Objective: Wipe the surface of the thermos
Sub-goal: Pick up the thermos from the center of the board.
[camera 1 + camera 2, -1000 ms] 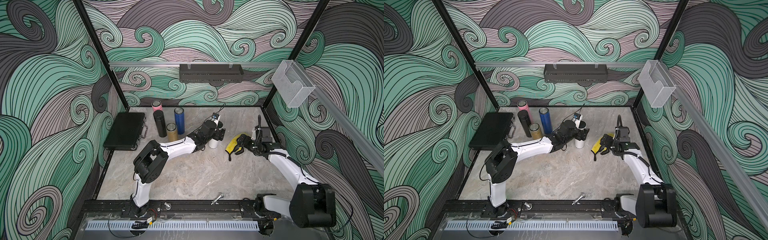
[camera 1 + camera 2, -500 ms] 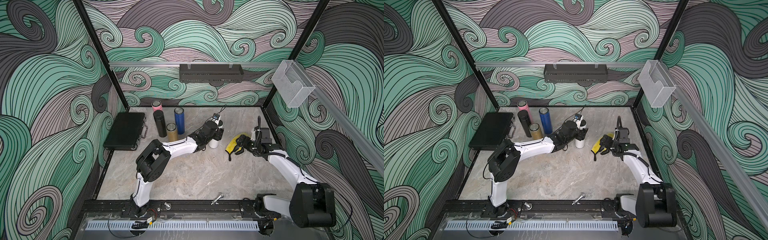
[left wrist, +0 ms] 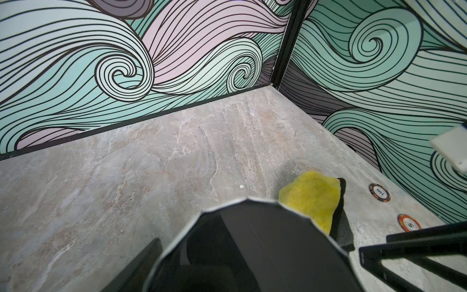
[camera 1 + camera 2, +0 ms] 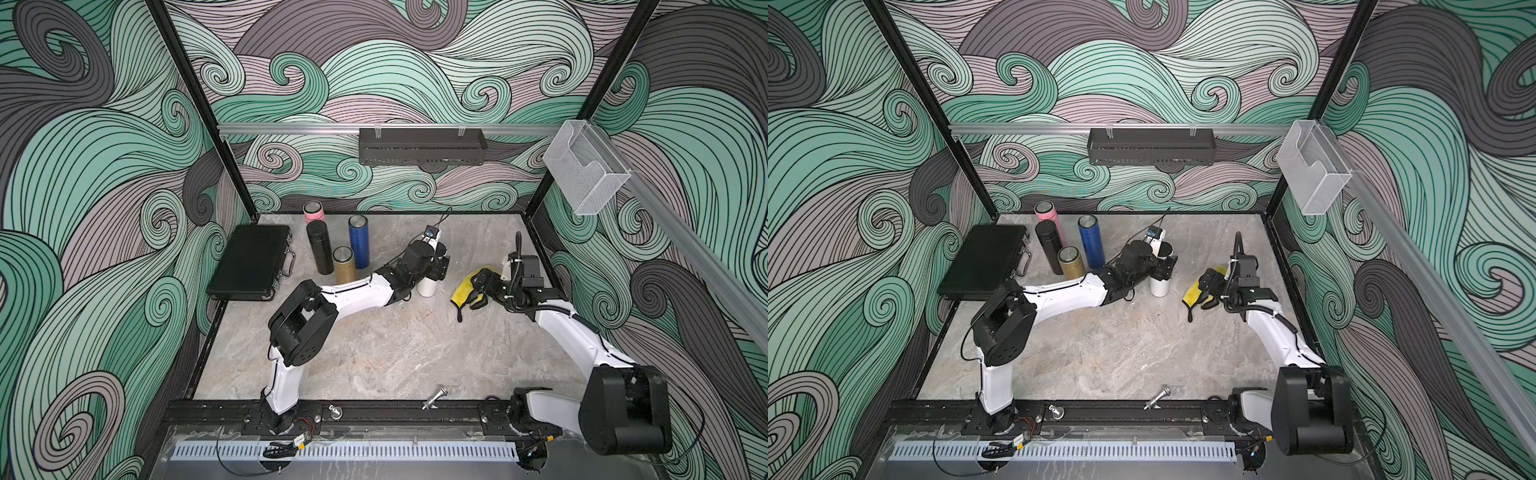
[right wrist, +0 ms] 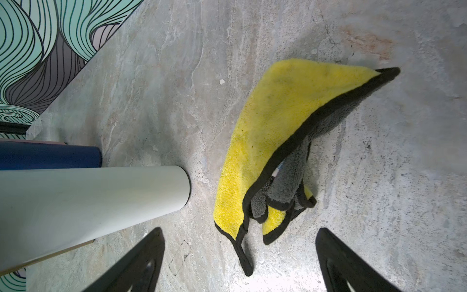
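Note:
The white thermos with a black lid stands upright in the middle of the table. My left gripper is open and straddles its top. In the left wrist view the lid fills the space between my fingers, with a thin gap on one side. The yellow and grey cloth lies crumpled on the table to the thermos's right. My right gripper hangs open just over the cloth's near end, holding nothing. The thermos body shows beside it.
Pink, black, blue and gold thermoses stand at the back left, beside a black case. Two poker chips lie near the right wall. A metal bolt lies at the front edge.
The left arm's elbow has hardly moved, and its gripper stays at the thermos's top. The right arm and the cloth have not moved.

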Controlling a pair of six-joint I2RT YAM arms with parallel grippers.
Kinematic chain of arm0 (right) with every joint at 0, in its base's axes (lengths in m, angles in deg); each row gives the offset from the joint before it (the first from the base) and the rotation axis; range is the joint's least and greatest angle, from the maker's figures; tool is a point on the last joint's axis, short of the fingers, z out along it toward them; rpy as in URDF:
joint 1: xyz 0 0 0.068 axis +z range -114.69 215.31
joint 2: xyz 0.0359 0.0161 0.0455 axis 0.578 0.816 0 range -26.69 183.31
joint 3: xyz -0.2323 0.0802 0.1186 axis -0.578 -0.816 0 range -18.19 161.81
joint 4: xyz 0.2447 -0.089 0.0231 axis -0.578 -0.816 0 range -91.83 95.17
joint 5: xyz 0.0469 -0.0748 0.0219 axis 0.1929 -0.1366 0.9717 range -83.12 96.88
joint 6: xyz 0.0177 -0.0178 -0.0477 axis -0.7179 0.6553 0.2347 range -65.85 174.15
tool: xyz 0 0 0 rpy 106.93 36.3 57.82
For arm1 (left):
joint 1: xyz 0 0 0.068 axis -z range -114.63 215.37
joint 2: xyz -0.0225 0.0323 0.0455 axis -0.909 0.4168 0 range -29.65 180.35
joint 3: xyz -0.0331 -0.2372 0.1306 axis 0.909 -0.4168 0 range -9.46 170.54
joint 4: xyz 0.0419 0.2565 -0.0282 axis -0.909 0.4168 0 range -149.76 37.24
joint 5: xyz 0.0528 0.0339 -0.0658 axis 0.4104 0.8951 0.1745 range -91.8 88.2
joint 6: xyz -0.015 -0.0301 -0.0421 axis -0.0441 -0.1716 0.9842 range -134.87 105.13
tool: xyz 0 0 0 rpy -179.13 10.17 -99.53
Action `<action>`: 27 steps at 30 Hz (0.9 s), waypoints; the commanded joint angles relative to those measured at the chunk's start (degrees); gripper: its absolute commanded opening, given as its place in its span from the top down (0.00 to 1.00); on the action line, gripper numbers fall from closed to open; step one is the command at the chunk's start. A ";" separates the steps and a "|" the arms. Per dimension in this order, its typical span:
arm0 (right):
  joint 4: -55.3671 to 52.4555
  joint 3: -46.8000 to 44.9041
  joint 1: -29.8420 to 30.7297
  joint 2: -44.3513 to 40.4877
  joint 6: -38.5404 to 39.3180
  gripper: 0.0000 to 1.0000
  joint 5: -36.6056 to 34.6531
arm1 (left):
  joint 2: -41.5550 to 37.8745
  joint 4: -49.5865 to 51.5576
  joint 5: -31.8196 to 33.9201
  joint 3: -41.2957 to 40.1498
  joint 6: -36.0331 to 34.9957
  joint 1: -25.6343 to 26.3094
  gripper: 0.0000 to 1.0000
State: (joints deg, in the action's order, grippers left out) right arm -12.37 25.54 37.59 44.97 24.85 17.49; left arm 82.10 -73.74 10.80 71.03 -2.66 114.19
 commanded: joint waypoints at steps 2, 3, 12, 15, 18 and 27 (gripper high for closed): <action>0.64 -0.40 -0.25 1.02 -0.62 0.07 0.90 | -2.23 0.99 -0.58 0.76 -0.47 -0.57 0.19; 0.66 -0.40 -0.25 1.11 -0.66 0.07 0.95 | -2.20 1.46 -0.57 0.97 -0.47 -0.57 0.19; 1.26 -0.91 -0.25 1.19 -0.99 0.08 1.30 | -1.85 1.23 -0.21 0.48 -1.08 -0.57 0.37; 0.85 -0.76 -0.26 0.44 -0.79 0.08 0.85 | -1.99 1.15 -0.44 0.46 -1.58 -0.57 0.50; 0.84 -0.51 -0.24 0.15 -0.73 0.08 0.88 | -1.94 1.49 -1.04 0.72 -2.16 -0.50 0.66; -2.01 3.01 -0.25 4.16 -1.37 0.06 -0.57 | -9.98 7.12 0.54 -2.22 -5.02 -0.22 1.00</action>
State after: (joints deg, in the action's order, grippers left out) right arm -12.56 26.28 37.59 47.31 24.46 18.13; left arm 78.45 -69.41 10.45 69.02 -5.61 113.95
